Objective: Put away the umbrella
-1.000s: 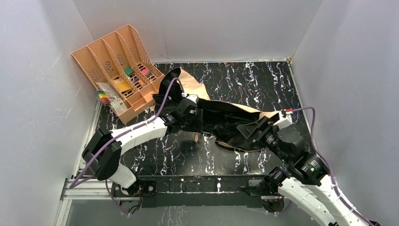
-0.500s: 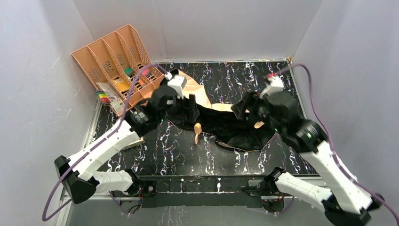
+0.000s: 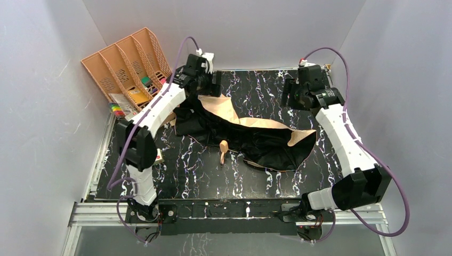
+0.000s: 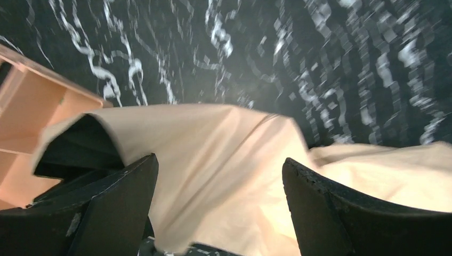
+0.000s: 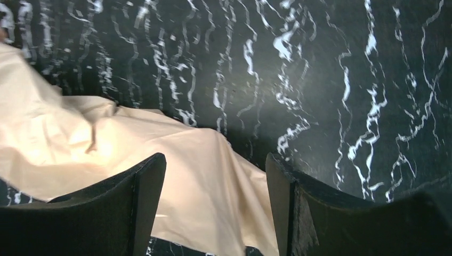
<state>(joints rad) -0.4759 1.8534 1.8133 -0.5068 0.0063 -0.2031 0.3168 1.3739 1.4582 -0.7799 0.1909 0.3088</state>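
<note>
Here's the umbrella, opened out and lying flat across the middle of the black marbled table. Tan fabric shows along its far edge and at the right tip, while the black underside faces up over most of the near part. Its short tan handle pokes out toward the near edge and rests on the tabletop. The left end of the canopy bunches up just beside the peach-orange file tray, which sits in the far left corner with small coloured bits in its compartments.

The left gripper hangs over that far left part of the canopy, close to the tray — jaws spread wide, nothing pinched between them. Its own wrist camera shows a smooth tan fold of cloth framed between the two jaws, a dark pocket of underside to one side and a corner of the tray beyond it. Whether the tips brush the fabric, I can't tell.

The right gripper is up at the far right, over bare marble beyond the umbrella's right end — jaws apart too, and empty. In its wrist view the tan cloth runs under one jaw and the marbled surface lies under the other.
</note>
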